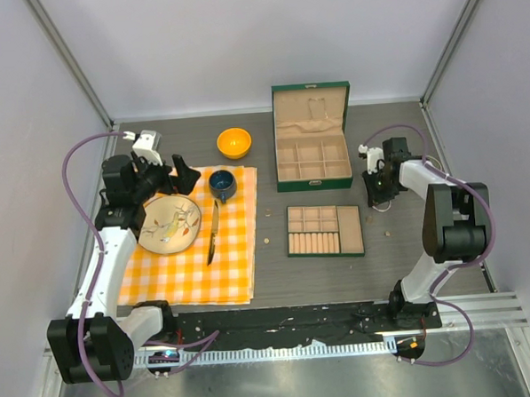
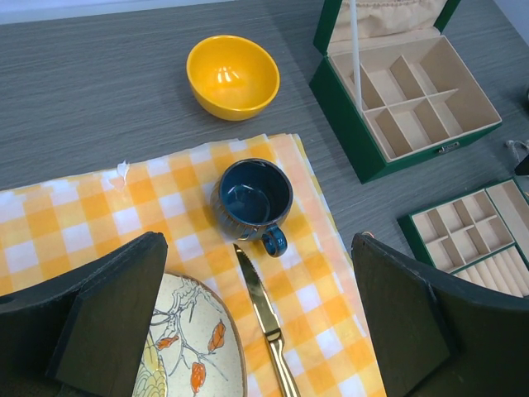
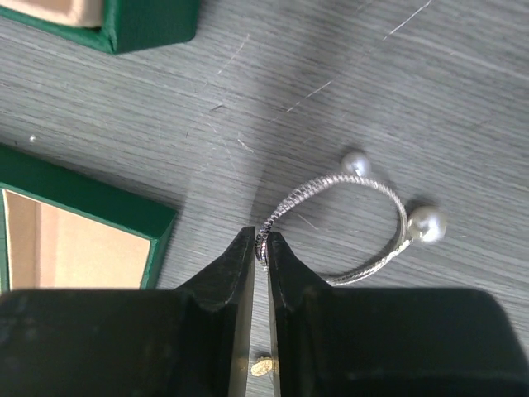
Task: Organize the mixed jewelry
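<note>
Bracelet (image 3: 426, 224) wire pinched in right hand (image 3: 259, 240), lower arc hidden behind it, left hand (image 2: 258, 265) spread wide

Lab: white-wall encl. (image 1: 239, 40), alu rail (image 1: 484, 304)

Left arm (image 1: 96, 274) and right arm (image 1: 420, 275) have white links, black joint housings, a looping mauve cable (image 1: 67, 173) each, matte black tool fingers (image 3: 215, 281)

The silvery wire bracelet (image 3: 307, 191), an open hoop tipped with a pearl at each end, lies flat on the grey desk (image 3: 430, 91), its rim pinched by the right hand (image 3: 259, 240). Tiny pale pieces (image 1: 266, 243) lie scattered well apart.
</note>
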Robot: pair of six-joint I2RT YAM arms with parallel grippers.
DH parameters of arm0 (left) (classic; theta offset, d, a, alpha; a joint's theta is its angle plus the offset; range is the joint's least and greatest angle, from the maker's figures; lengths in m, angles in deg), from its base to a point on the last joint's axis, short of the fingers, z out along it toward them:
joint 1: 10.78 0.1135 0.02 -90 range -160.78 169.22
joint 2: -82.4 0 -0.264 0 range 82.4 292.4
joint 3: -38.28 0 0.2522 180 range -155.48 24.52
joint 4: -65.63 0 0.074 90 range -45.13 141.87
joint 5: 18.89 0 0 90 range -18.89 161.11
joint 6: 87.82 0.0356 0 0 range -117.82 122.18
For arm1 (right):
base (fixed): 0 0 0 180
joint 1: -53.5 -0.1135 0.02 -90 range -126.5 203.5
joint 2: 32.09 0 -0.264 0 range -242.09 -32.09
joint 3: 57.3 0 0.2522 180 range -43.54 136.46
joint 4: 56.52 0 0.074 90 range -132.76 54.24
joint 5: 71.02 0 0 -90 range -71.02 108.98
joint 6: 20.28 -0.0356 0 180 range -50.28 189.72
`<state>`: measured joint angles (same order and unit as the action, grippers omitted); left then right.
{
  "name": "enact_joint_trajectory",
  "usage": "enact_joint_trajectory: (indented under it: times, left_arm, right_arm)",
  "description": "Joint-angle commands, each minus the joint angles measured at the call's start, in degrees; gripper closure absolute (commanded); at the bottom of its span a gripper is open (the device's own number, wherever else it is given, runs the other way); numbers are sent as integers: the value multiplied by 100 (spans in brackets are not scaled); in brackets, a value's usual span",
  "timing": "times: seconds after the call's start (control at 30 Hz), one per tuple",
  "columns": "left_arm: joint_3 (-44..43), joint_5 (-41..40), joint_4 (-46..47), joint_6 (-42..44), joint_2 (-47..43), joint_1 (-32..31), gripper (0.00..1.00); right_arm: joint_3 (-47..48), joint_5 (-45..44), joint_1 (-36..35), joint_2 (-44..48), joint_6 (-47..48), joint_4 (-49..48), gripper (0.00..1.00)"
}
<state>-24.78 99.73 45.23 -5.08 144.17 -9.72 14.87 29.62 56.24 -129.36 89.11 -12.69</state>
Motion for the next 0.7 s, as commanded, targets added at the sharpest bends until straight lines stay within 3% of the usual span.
enact_joint_trajectory:
  times: [0.0,0.27,0.5,0.67]
  left_arm:
    - [26,135,259,32,-43,26,0]
    - [34,161,277,24,-52,35,0]
    - [34,179,303,6,-52,26,0]
    - [52,170,312,-3,-96,35,0]
  right_arm:
    - [416,35,-11,120,55,95,85]
    - [1154,115,-107,411,3,755,99]
    - [2172,-386,-722,578,-24,1334,99]
    - [3217,-615,-1179,87,-155,1625,99]
